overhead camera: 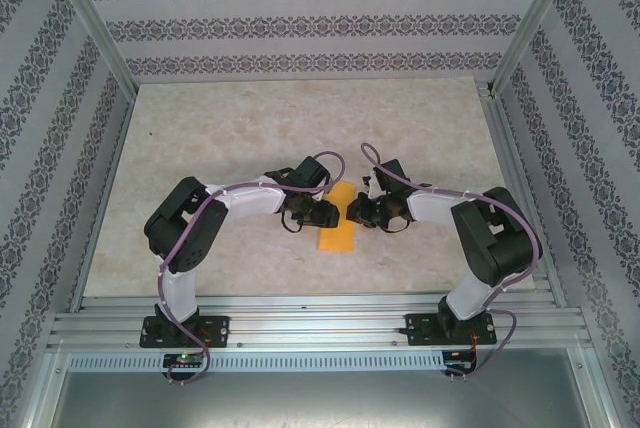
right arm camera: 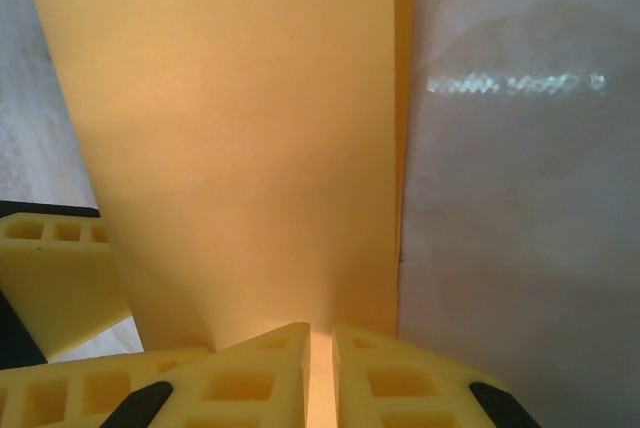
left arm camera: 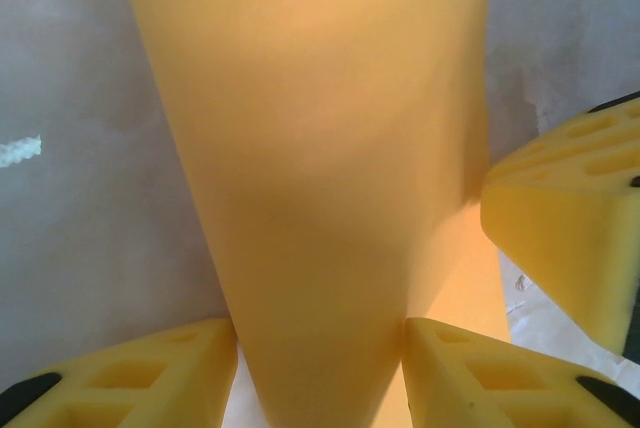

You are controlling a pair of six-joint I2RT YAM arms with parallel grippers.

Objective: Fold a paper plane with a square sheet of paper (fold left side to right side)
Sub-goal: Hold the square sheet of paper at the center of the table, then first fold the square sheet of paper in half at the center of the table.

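Orange-yellow square sheet of paper (overhead camera: 336, 228) lies mid table (overhead camera: 250, 128) btwn both arms. Thin, light, floppy, creases easily, so take it by an edge. Right gripper (right arm camera: 320, 373) slightly open over it; left gripper (left arm camera: 320, 378) half spread round it, can't tell if squeezing

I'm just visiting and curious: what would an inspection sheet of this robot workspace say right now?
Surface: pale marbled table.
Job's things: orange-yellow square sheet of paper between the grippers, partly folded.
Clutter: nothing seen.
Grippers: right gripper slightly open over the paper; left gripper fingers apart around it, grip unclear.
Cables: purple cables along both arms.
Surroundings: patterned walls, metal frame posts.
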